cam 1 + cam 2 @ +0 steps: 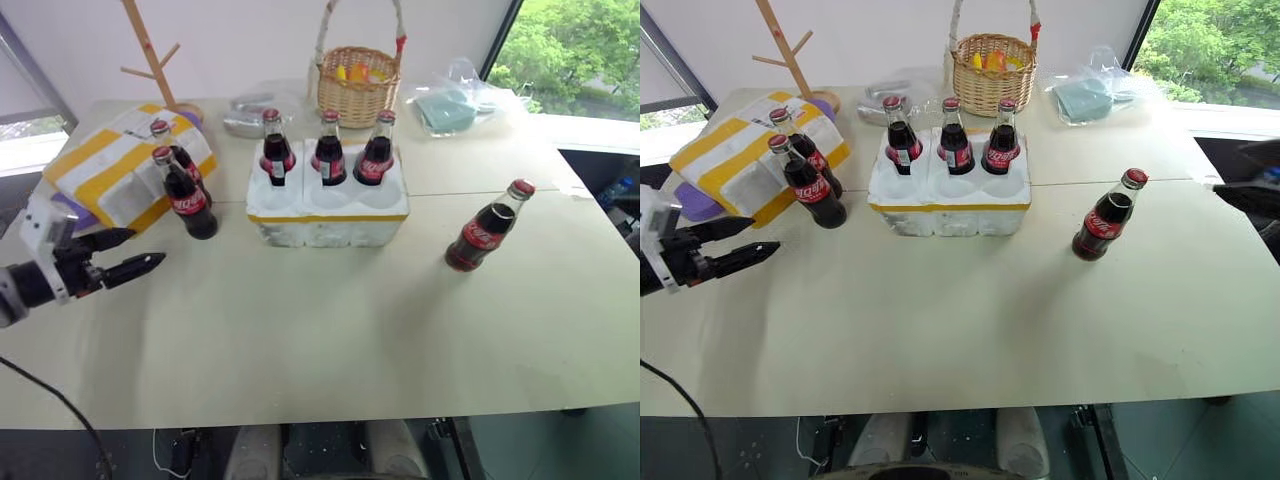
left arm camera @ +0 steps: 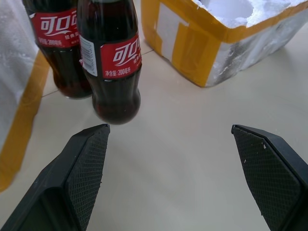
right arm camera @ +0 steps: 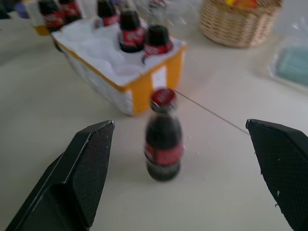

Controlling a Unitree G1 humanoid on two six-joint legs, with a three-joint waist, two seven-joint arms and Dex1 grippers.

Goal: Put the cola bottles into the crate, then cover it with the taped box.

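Lone cola bottle (image 1: 487, 231) upright, cap up

The cola bottles (image 1: 485, 232) hold dark brown drink, and each has a red cap and a red label with white writing. The crate (image 1: 327, 208) is white with a thin yellow stripe round its rim. The taped box (image 1: 112, 172) is white with wide yellow bands. The desk (image 1: 330, 330) is pale cream. The basket (image 1: 356, 95) is light tan, with yellow things inside. The left pincer (image 1: 128, 254) has black fingers, and the right pincer (image 3: 180, 166) has black fingers with a tiny bumpy pattern.
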